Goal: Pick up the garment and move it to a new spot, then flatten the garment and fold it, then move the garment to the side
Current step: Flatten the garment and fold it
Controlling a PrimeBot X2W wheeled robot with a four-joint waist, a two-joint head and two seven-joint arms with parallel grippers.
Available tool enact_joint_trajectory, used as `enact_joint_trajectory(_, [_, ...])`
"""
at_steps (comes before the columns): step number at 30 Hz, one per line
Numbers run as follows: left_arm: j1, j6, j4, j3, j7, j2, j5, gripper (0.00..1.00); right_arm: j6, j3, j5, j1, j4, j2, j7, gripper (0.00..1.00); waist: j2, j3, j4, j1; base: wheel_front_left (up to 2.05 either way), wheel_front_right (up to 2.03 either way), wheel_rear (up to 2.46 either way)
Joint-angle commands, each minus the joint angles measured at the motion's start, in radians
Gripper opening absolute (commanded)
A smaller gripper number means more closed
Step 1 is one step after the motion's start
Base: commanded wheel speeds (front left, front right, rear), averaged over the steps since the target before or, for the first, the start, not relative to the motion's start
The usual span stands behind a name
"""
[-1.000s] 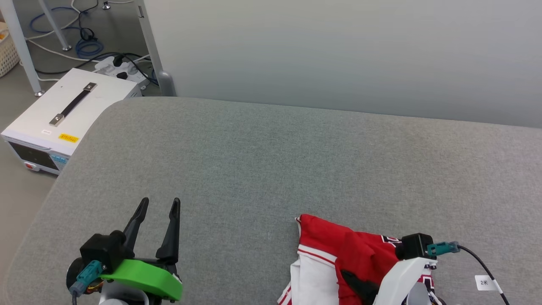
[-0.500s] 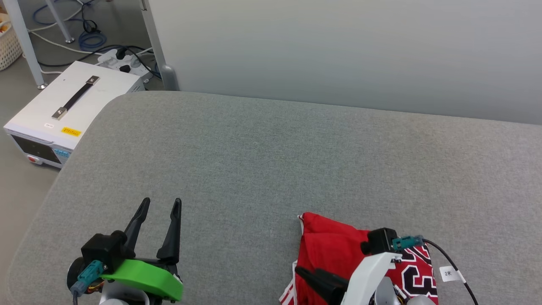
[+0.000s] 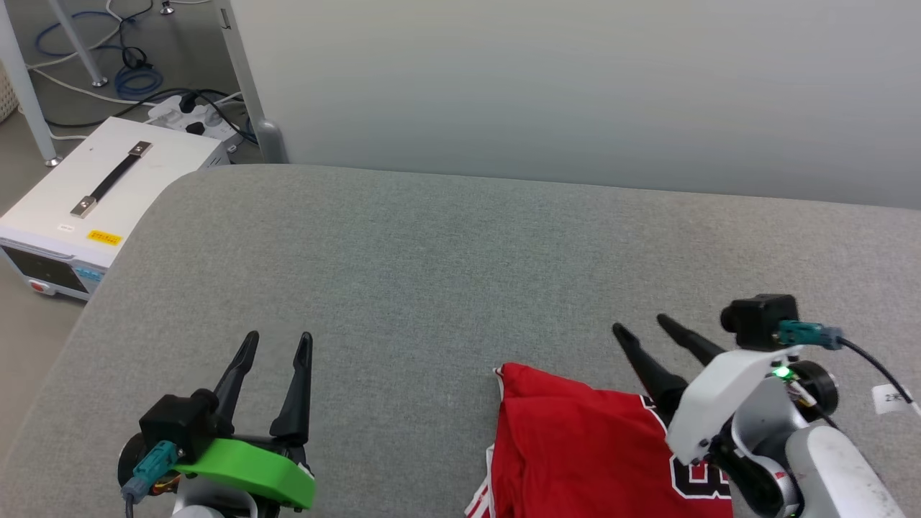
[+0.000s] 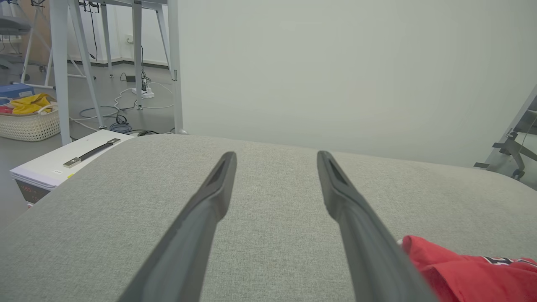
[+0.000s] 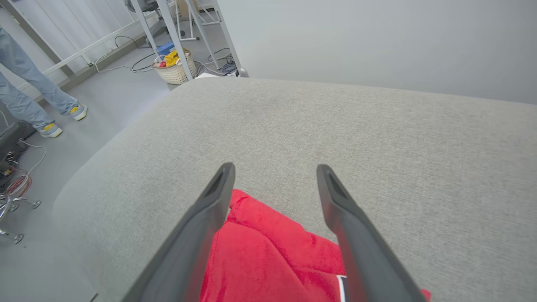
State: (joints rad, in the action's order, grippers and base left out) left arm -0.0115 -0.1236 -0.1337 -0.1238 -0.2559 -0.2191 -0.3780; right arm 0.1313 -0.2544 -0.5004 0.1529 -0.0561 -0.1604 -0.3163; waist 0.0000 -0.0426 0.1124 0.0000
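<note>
Left tool (image 3: pixel 279 336) on green bracket (image 3: pixel 245 471), right tool (image 3: pixel 640 323) on white bracket (image 3: pixel 719 392), teal cable plugs (image 3: pixel 802 333)

One garment (image 3: pixel 575 439), one white case (image 3: pixel 93 194), one basket (image 4: pixel 29 126), one person (image 5: pixel 25 84)

The right gripper (image 5: pixel 275 170) has its jaws wide apart above the red garment (image 5: pixel 268 256), which lies folded on the grey counter (image 5: pixel 356 126). A person's legs (image 5: pixel 25 84) stand on the floor (image 5: pixel 117 96) beyond its edge.
</note>
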Motion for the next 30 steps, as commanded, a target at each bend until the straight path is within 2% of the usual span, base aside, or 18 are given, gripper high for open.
enact_joint_trajectory(1, [0.002,-0.006,0.007,-0.001,-0.006,0.009,0.007,1.00,-0.001,0.024,0.019,0.015,0.014,-0.018,0.026,1.00,0.0000,0.000,-0.005,0.0000,0.00,0.00,0.00])
enact_joint_trajectory(8, [0.010,-0.006,0.021,-0.002,-0.006,0.030,0.011,1.00,-0.001,0.116,0.150,-0.006,0.082,-0.149,0.167,1.00,0.0000,0.008,-0.026,0.0000,0.00,0.00,0.00])
enact_joint_trajectory(11, [0.013,-0.006,0.025,-0.003,-0.006,0.036,0.012,1.00,-0.001,0.179,0.168,-0.048,0.109,-0.162,0.226,1.00,0.0000,0.011,-0.031,0.0000,0.00,0.00,0.00])
enact_joint_trajectory(15, [0.019,-0.007,0.034,-0.001,-0.006,0.045,0.013,1.00,-0.001,0.257,0.209,-0.125,0.159,-0.143,0.293,1.00,0.0000,0.015,-0.036,0.0000,0.00,0.00,0.00])
enact_joint_trajectory(20, [0.027,-0.007,0.044,-0.002,-0.006,0.052,0.016,1.00,-0.001,0.325,0.250,-0.214,0.228,-0.078,0.352,1.00,0.0000,0.021,-0.043,0.0000,0.00,0.00,0.00])
enact_joint_trajectory(30, [0.046,-0.007,0.058,-0.005,-0.006,0.063,0.034,1.00,-0.001,0.350,0.295,-0.292,0.223,0.020,0.410,1.00,0.0000,0.019,-0.047,0.0000,0.00,0.00,0.00])
